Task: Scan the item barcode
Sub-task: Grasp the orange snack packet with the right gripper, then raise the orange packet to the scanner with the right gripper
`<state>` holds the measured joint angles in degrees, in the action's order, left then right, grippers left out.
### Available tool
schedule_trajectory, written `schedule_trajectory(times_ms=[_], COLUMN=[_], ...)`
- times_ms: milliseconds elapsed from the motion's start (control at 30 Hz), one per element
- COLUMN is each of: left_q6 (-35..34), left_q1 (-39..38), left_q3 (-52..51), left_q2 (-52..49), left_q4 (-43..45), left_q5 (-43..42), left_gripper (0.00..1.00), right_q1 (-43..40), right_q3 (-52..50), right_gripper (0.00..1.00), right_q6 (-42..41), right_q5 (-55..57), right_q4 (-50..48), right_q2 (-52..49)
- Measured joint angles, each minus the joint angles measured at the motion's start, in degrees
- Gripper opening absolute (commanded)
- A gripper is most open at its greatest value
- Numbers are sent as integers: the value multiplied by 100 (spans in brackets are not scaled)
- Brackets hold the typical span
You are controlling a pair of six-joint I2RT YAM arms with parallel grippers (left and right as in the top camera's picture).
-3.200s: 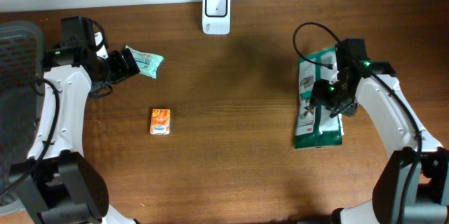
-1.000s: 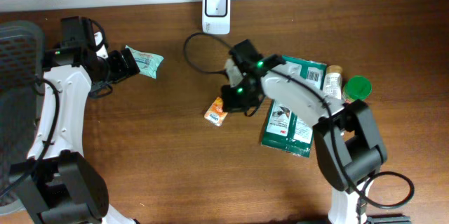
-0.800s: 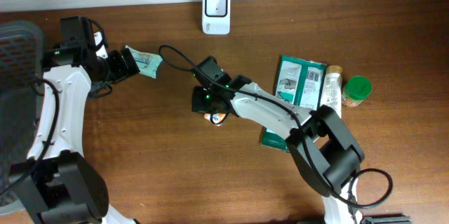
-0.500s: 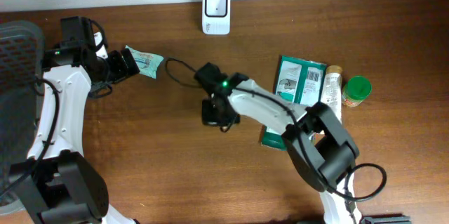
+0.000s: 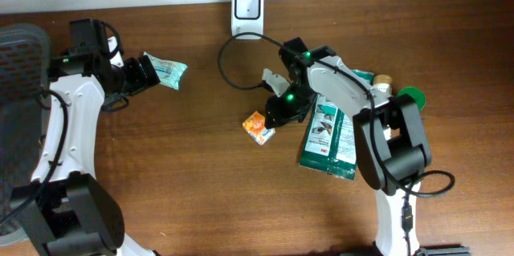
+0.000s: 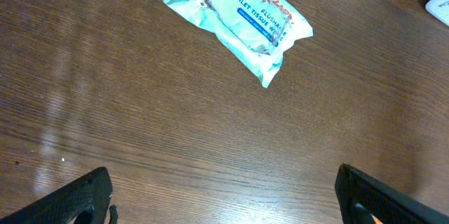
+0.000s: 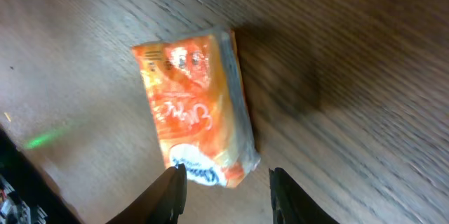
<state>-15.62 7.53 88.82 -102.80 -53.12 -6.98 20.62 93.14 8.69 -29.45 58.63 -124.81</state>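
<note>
Brown wood-grain table fills the overhead view and carries everything else. On the left side of it the left arm reaches toward the far edge, and the right arm stretches from the right toward the middle, a black cable looping off its wrist. Under the right arm lies a flat green pouch, printed side up, its long side running toward the near edge. A white scanner stands at the far edge, near the centre. Just ahead of the left gripper a teal tissue pack lies flat on the wood; in the left wrist view the left gripper's fingers stand spread wide at the bottom corners with only bare table between them, and the pack is well clear of them. The orange packet, the item to scan, lies tilted on the table near the middle, just beside the pouch's left edge. The right gripper hangs over it; in the right wrist view its two fingertips stand apart, the packet's near end at the gap, not clamped. A green-lidded jar and a small bottle sit at the pouch's far right corner.
</note>
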Motion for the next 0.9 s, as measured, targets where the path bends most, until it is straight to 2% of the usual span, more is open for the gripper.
schedule_trajectory(times_ms=[100,133,167,200,367,467,500,633,767,900], left_q6=[0,0,2,0,2,0,0,2,0,0], left_q1=[0,0,0,0,0,0,0,0,0,0], left_q3=[0,0,0,0,0,0,0,0,0,0], left_q2=[0,0,0,0,0,0,0,0,0,0], left_q4=[0,-2,-2,0,-2,-2,0,-2,-2,0], left_q5=[-2,-2,0,0,0,-2,0,0,-2,0], left_gripper=[99,99,99,99,99,99,99,99,99,99], right_q1=[4,4,4,7,-24,-122,-184,-592,-1102,-1683], right_q3=[-7,-7,-7,-7,-7,-39,-48,-46,-48,-48], right_gripper=[36,29,13,4,4,4,4,4,4,4], right_q6=[57,55,44,24,-387,-387,-328,-251,-269,-269], right_q5=[-356,-420,-562,-577,-968,-2651,-3486,-5427,-5735,-5790], right_q4=[-162,-179,-188,-221,-188,-155,-168,-118,647,957], right_q2=[-343,-356,-396,-424,-503,-330,-20,988,1495,1912])
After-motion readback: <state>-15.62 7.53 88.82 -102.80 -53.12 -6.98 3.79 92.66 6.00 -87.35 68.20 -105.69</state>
